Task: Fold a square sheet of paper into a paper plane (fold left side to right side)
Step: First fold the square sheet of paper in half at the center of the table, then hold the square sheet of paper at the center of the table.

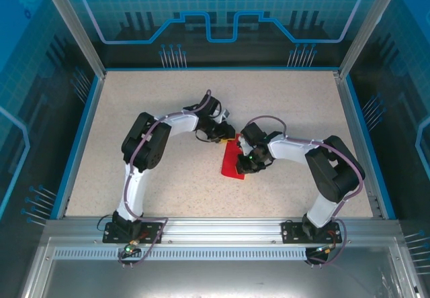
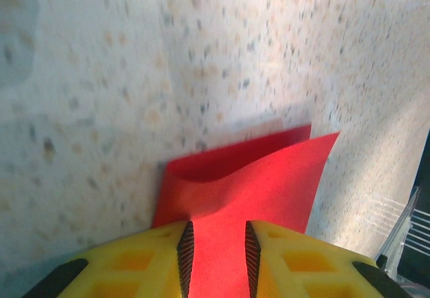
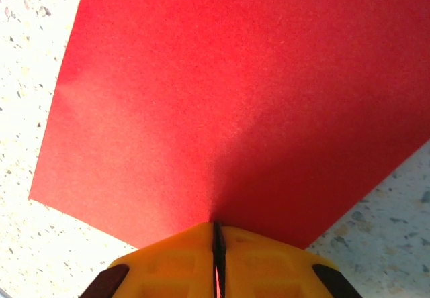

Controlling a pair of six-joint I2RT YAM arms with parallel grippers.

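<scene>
The red paper [image 1: 232, 162] was found about mid-tabletop [image 1: 309, 96], a touch toward the right edge, caught between the two hands. The right hand [image 3: 215, 227] was pressed together on the right side of the sheet, with just a sliver of red seen between its yellow fingers. The left hand [image 2: 215, 237] was spread part way at the far end, with red paper lying in the gap. Whether anything was really gripped there couldn't be told. Part of the sheet was seen lifted and curling over, with a second layer showing behind it in the left wrist view. So the left-to-right fold was judged to be under way, not creased yet.

For this step to be done well, the pinched edge probably needed to be carried across low and slow. It also had to be lined up with the opposite edge before anything was pressed flat. The other end wanted pinning so the sheet wasn't dragged or twisted. The crease was best left until the corners were matched, otherwise a crooked plane was pretty much guaranteed lol.

From above, the paper's long axis was seen running from the far edge toward the near edge, leaning slightly. The narrower end was pointed at the far edge and the wider end at the near edge.
</scene>
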